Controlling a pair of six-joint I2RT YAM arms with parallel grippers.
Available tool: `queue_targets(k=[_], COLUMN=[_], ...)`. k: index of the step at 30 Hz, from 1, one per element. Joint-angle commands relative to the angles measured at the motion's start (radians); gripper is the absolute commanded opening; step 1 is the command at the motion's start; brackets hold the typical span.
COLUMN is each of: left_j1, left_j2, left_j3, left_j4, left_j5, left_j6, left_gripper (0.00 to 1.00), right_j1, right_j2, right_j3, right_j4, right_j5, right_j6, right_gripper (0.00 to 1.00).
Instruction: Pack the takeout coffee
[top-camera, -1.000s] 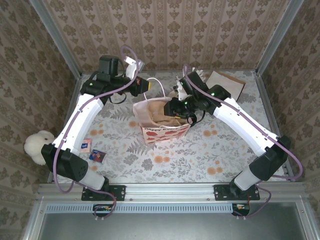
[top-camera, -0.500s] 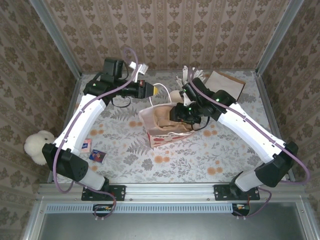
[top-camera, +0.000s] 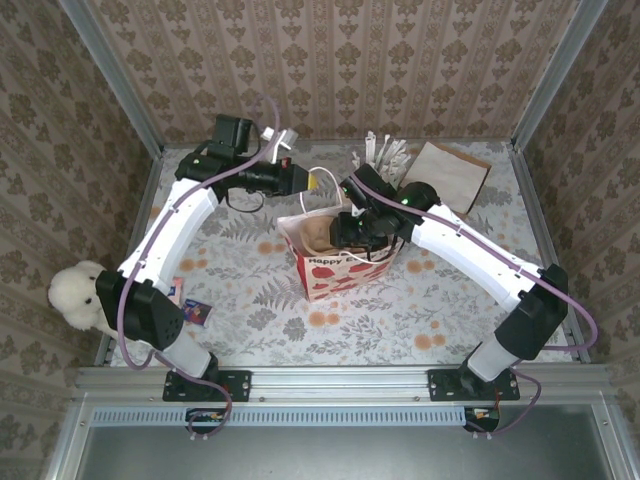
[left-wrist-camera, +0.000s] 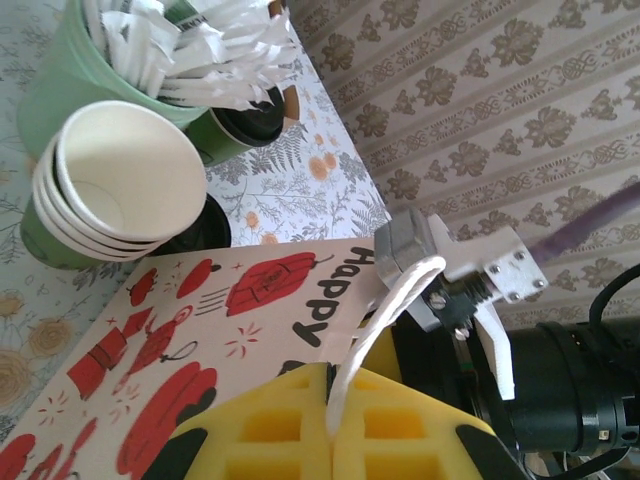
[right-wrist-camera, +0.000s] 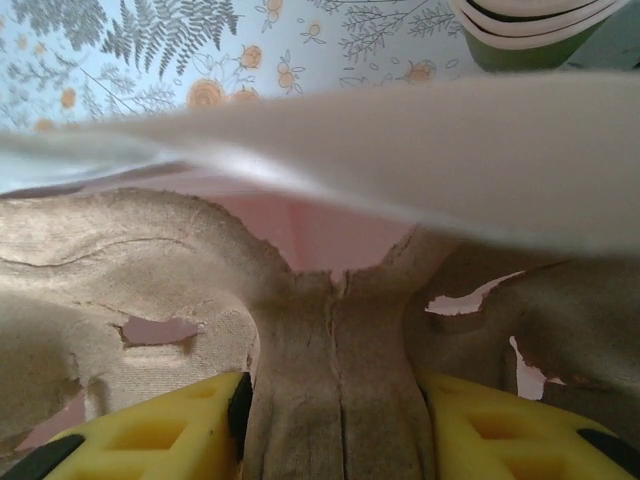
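Bag-loading, I'd say: left end effector (left-wrist-camera: 330, 430) pinches the handle (left-wrist-camera: 395, 300) of the bag (top-camera: 345, 272). Right end effector (right-wrist-camera: 335, 420) straddles a pulp tray (right-wrist-camera: 130, 260) inside; whether it grips I cannot tell. Cup (left-wrist-camera: 110, 180) stands outside at the bag's 12 o'clock. Next, right should lift clear and fetch it.

Paper cups (left-wrist-camera: 115, 185) behind gift bag (top-camera: 340, 268)

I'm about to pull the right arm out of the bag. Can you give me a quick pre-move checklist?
1. Left tool shut on bag handle: ok.
2. Gift bag upright, mouth open: ok.
3. Right tool released from pulp carrier: cannot tell; its fingers flank the centre ridge.
4. Carrier seated inside the bag: not yet; it is still near the mouth.
5. Takeout coffee cups packed: not ok; they stand outside the bag.
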Motion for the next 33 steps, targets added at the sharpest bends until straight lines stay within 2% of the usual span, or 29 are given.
queue_targets(k=[1,7,14,25,33], left_j1=[0.018,0.017,-0.009,-0.026,-0.023], left_j2=[0.011,0.001,-0.004,-0.012,-0.024], left_j3=[0.022,-0.018,-0.022,-0.029,-0.036], left_j4=[0.010,0.142,0.274,0.249,0.225], left_j5=[-0.010,-0.091,-0.084,-0.042,-0.046], left_j6=[-0.032,-0.116,-0.158,-0.138,-0.139], left_gripper=[0.00,0.00,0.00,0.00,0.00], right_j1=[0.005,0.007,0.018,0.020,0.027], right_j2=[0.016,0.009,0.055,0.130,0.061], right_j3=[0.034,0.041,0.066,0.089,0.062], right_j4=[-0.083,-0.103,-0.154,-0.171,-0.242], right_j5=[0.051,0.054,0.051,-0.069,-0.192], right_j6=[-0.098,-0.147,-0.162,-0.162,-0.143], right_gripper=[0.46,0.47,0.47,0.47,0.47])
